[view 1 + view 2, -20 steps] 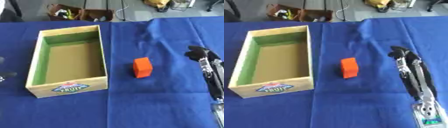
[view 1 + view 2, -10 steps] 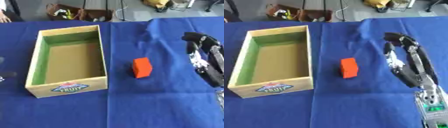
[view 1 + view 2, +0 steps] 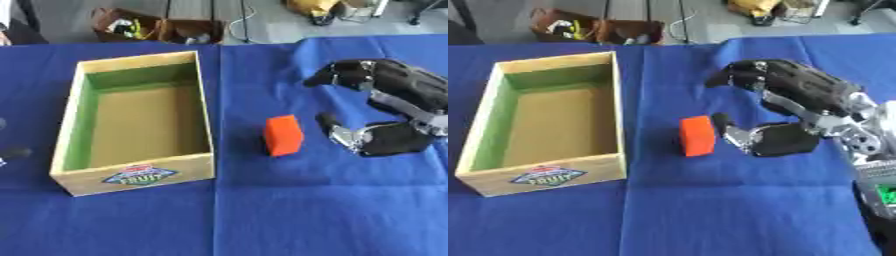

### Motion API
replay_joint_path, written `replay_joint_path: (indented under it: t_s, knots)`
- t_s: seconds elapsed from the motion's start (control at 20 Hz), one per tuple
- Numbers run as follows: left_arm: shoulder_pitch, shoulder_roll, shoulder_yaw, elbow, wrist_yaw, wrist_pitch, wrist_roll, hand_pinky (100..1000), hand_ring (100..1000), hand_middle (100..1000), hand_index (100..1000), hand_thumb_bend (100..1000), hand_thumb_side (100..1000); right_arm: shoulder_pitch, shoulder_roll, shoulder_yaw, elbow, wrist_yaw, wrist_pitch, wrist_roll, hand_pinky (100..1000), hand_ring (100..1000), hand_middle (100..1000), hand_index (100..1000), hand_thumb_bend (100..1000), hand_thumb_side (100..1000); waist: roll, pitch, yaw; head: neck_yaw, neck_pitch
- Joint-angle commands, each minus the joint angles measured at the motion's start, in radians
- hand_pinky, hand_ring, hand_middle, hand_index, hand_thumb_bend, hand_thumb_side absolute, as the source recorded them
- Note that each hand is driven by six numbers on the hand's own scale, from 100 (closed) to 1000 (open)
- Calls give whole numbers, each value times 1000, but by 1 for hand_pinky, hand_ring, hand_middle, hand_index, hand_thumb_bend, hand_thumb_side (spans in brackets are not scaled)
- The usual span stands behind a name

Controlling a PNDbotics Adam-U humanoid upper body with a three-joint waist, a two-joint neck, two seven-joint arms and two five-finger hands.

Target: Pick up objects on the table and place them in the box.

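Note:
An orange block [image 3: 697, 136] stands on the blue cloth just right of the wooden fruit box [image 3: 619, 115], whose green-lined inside holds nothing. My right hand [image 3: 798, 100] is open, reaching in from the right. Its thumb [image 3: 726, 125] hovers well above the cloth to the right of the block, not touching it. Its fingers [image 3: 741, 75] arch above and behind the block, apart from it. Only a dark blurred tip of my left hand [image 3: 13, 152] shows at the left edge of the left eye view.
The blue cloth [image 3: 289, 215] covers the whole table. Past the far edge lie cardboard boxes with clutter [image 3: 140, 27] and cables on the floor. My right forearm [image 3: 872, 170] fills the lower right of the right eye view.
My right hand has swung left and turned toward the orange block, spreading from a narrow edge-on pose into an open arch beside it. Block and box have not moved.

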Motion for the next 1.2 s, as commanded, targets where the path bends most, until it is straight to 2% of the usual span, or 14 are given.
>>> replay_joint_path:
  t_s: [0.05, 0.15, 0.45, 0.75, 1.1, 1.2]
  knots:
    - [-2, 9, -5, -19, 4, 0, -5, 618, 888, 811, 724, 100, 1000, -33, -64, 14, 15, -42, -8, 48, 834, 844, 766, 928, 100, 962, -2, -26, 2, -4, 2]
    - [0, 9, -6, -19, 4, 1, -6, 618, 888, 811, 724, 100, 1000, -57, -92, 22, 40, -65, -9, 70, 841, 850, 768, 935, 100, 954, -3, -28, 3, -4, 4]
    - [4, 12, -10, -19, 6, 4, -11, 619, 889, 812, 724, 100, 1000, -126, -146, 52, 106, -129, -17, 127, 870, 888, 833, 992, 211, 978, -7, -31, 4, -5, 7]
    - [4, 15, -14, -19, 8, 7, -15, 618, 890, 812, 725, 100, 1000, -174, -219, 144, 165, -141, -15, 177, 873, 897, 855, 1000, 332, 1000, -11, -34, 7, -9, 12]
    - [3, 16, -15, -19, 8, 7, -16, 618, 890, 812, 725, 100, 1000, -224, -223, 212, 227, -99, 23, 175, 880, 905, 862, 1000, 343, 971, -12, -38, 11, -12, 13]
    - [4, 16, -16, -19, 9, 8, -16, 618, 890, 812, 725, 100, 999, -240, -219, 220, 249, -90, 32, 183, 880, 905, 860, 1000, 337, 937, -12, -39, 11, -13, 13]
